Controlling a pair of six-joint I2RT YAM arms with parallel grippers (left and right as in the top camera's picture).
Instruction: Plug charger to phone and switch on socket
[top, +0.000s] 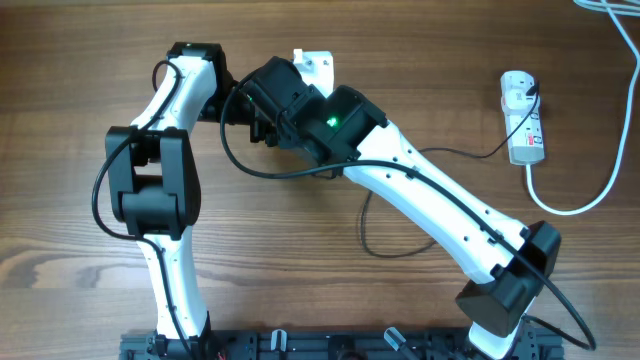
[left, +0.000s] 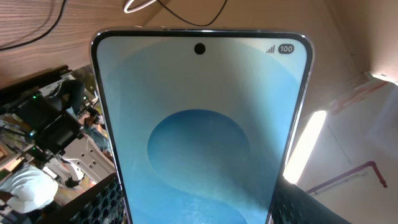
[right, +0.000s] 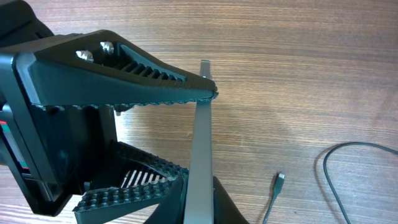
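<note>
Phone (left: 199, 137) sits clamped in left pincer (right: 198, 134); right pincer (top: 268, 118) nearly closed.

Top-down overhead; both wrist views close on phone (left: 199, 137).

L arm (top: 158, 175) & R arm (top: 430, 200) bent inward, wrists close; L hand (right: 199, 134) clamped
</note>
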